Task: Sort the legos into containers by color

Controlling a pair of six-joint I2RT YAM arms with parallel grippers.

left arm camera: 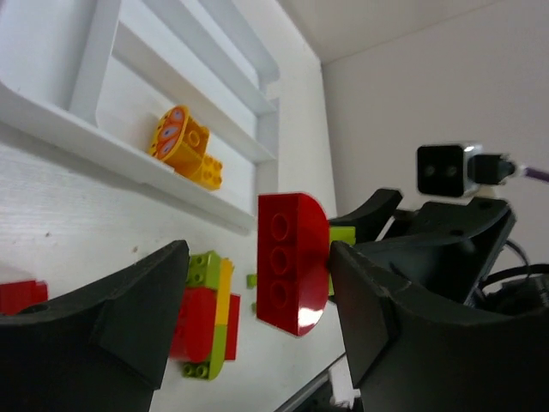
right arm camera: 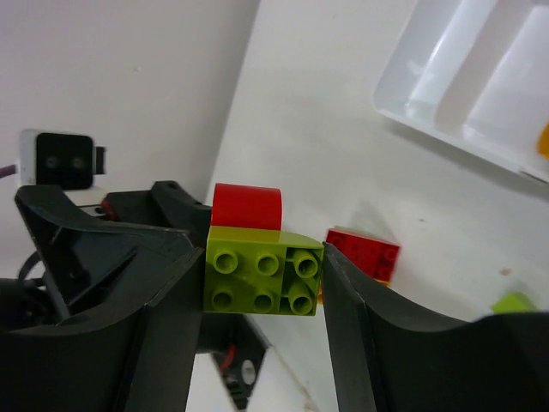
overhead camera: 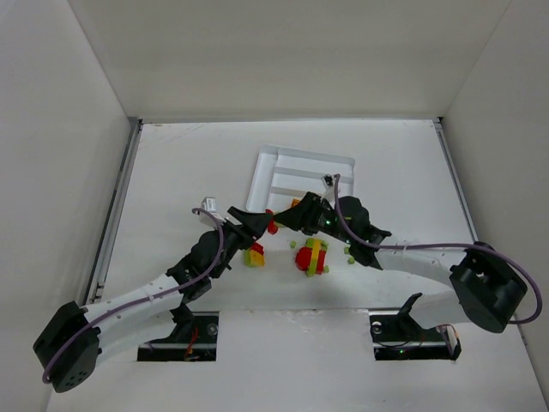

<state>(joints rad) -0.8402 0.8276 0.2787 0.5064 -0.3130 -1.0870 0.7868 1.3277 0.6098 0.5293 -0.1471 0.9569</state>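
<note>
White walls close in the table [overhead camera: 171, 172]. My left claw [left arm camera: 256, 256] stands spread around the red brick [left arm camera: 292, 262]: one finger touches it, the other stands clear. That brick is joined to the green brick [right arm camera: 257, 283], which my right claw [right arm camera: 262, 257] clamps firmly, just off the 6 o'clock edge of the tray [overhead camera: 283, 159]. I judge the step is splitting the pair. I should close my left squarely on red, then peel with a slow twist so neither brick flies off.
</note>
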